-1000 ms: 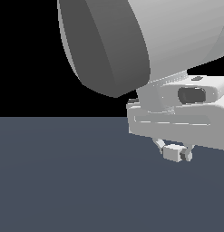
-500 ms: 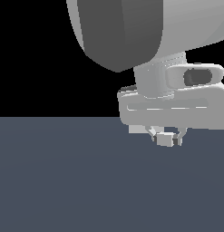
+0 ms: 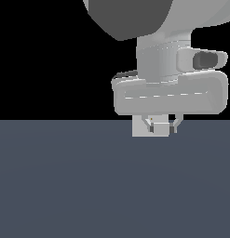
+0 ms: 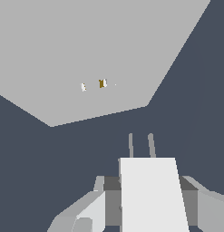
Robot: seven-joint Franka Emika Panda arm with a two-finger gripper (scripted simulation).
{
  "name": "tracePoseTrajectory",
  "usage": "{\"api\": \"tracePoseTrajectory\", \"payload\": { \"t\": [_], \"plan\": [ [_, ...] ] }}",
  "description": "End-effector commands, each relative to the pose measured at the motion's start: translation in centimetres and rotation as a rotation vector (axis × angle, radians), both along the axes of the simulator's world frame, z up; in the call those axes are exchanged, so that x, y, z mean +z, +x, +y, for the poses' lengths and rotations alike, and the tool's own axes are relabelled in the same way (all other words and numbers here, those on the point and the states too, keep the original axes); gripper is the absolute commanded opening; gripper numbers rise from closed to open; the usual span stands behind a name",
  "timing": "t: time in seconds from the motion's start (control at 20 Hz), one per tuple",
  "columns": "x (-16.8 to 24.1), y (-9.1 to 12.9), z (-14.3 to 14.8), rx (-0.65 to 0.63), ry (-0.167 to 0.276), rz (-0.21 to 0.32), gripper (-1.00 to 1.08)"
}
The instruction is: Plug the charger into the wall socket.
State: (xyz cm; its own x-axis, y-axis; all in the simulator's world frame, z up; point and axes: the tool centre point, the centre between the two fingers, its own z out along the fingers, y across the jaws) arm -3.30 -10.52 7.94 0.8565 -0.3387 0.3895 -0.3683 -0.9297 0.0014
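My gripper [image 3: 160,128] is shut on the charger [image 3: 159,127], a small off-white block, held low over the dark floor. In the wrist view the charger [image 4: 152,195] sits between my fingers [image 4: 93,210], with its two thin prongs [image 4: 140,145] pointing at the wall socket [image 4: 86,50]. The socket is a flat light-grey plate with two tiny dots [image 4: 93,84] at its centre. The prongs are still apart from the plate and aim off to one side of the dots. In the exterior view only a light patch of the plate [image 3: 138,126] shows behind my hand.
A dark blue-grey floor [image 3: 88,186] fills the lower half of the exterior view, with black background above. My large arm link [image 3: 135,14] and hand body [image 3: 170,95] block most of the upper right of the exterior view.
My hand with the charger has moved toward the exterior view's left and up in the picture, farther from the camera and closer to the plate. The grip is unchanged.
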Motion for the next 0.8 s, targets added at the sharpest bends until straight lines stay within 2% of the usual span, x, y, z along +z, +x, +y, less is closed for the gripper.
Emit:
{"api": "tracePoseTrajectory", "payload": {
  "t": [0.0,0.35,0.75],
  "plan": [
    [0.6,0.1,0.4,0.064,-0.001,0.000,-1.00],
    [1.6,0.1,1.1,0.174,0.000,0.003,-1.00],
    [2.1,0.1,1.5,0.232,0.003,0.006,-1.00]
  ]
}}
